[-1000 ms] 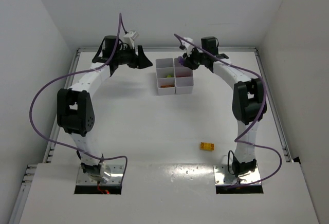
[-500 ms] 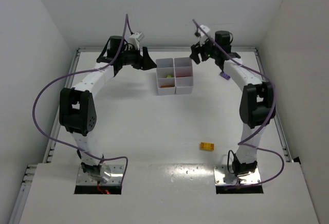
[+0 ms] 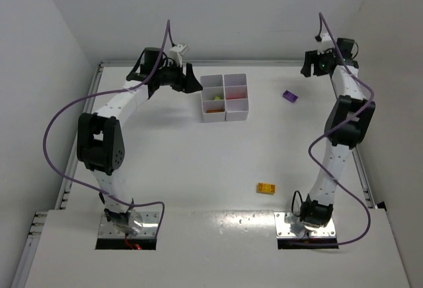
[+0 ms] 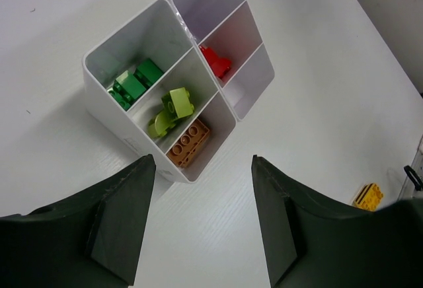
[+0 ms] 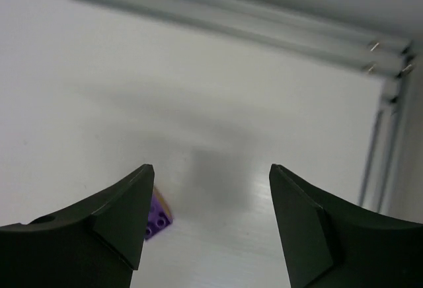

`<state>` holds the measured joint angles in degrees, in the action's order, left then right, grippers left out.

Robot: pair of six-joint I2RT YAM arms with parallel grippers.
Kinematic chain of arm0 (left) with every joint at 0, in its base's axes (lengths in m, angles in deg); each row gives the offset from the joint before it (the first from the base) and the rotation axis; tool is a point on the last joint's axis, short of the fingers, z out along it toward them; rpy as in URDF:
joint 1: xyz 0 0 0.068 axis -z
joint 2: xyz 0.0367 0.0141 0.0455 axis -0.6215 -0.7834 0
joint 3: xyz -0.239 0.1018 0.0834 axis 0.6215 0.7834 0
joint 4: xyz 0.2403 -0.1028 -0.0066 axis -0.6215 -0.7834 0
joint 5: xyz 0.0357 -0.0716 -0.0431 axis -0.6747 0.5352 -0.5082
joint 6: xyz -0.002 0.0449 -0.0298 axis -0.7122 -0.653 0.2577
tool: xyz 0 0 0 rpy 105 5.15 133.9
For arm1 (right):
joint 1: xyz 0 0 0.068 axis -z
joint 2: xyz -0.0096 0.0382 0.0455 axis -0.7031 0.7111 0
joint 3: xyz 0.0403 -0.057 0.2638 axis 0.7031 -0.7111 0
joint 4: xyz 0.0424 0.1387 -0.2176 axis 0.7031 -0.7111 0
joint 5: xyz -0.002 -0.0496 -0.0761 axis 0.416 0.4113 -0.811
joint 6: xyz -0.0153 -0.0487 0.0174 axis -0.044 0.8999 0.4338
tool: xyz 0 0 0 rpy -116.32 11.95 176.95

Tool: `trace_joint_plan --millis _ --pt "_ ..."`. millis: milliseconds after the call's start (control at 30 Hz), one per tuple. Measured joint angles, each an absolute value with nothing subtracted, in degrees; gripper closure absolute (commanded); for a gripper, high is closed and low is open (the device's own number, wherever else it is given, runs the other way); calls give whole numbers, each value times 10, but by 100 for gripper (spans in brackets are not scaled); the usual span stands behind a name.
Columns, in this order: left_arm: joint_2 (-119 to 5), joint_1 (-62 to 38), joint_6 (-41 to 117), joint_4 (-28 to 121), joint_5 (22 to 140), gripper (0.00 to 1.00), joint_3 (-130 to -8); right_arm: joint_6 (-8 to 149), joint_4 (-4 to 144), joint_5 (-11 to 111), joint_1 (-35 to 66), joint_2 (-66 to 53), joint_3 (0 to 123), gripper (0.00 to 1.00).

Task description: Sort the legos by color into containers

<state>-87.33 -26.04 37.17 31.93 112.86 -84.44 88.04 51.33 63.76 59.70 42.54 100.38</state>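
Top external: purple brick (image 3: 290, 96) lies right of trays (image 3: 215, 118).

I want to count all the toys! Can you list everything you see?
table: one, white
trays: two, white, three cells each, far middle
green bricks: two it seems, end cell
lime bricks: two it seems, next cell
orange-brown brick: one, third cell, same row
red brick: one, middle cell, other row
purple brick: one, table, right of trays
yellow brick: one, table, near side
arms: two, white and black, purple cables
left tool: open, empty, beside trays
right tool: open, empty, far right
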Motion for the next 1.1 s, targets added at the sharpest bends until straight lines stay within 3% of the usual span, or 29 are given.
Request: trace_joint_plan --millis 167,300,533,1100 --pt "-873 -257 362 305 1122 34 -850 898 419 691 615 531 1076 22" --pt "-873 -254 356 302 1115 34 -853 903 381 744 615 550 1082 10" --pt "-873 -249 344 293 1104 34 -853 939 357 813 609 550 1113 10" --pt "-873 -249 341 288 1096 34 -853 1128 277 758 581 560 1096 11"
